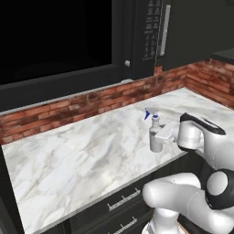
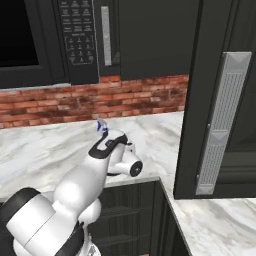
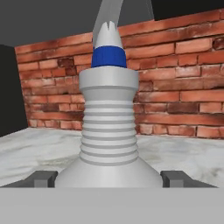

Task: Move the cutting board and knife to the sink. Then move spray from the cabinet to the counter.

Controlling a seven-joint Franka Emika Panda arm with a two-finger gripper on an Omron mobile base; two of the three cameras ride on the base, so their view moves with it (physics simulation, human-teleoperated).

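The spray (image 1: 155, 137) is a small pale grey bottle with a blue nozzle, upright on the white marble counter (image 1: 82, 151) near its front edge. My gripper (image 1: 156, 138) reaches in from the right, one finger on each side of the bottle's body. In the hand view the spray (image 3: 109, 122) rises between the two fingertips (image 3: 43, 177), which lie against its upper body; the gripper (image 3: 109, 179) is shut on it. From the right base, the blue nozzle of the spray (image 2: 102, 126) peeks over the hand. The cutting board, knife and sink are out of view.
A black microwave (image 1: 153, 27) with buttons hangs above the red brick backsplash (image 1: 68, 107). Beside it is a dark cabinet front (image 2: 150, 35). A tall dark panel with a grey metal strip (image 2: 220, 125) juts out over the counter's right part. Dark drawers (image 1: 123, 201) lie below.
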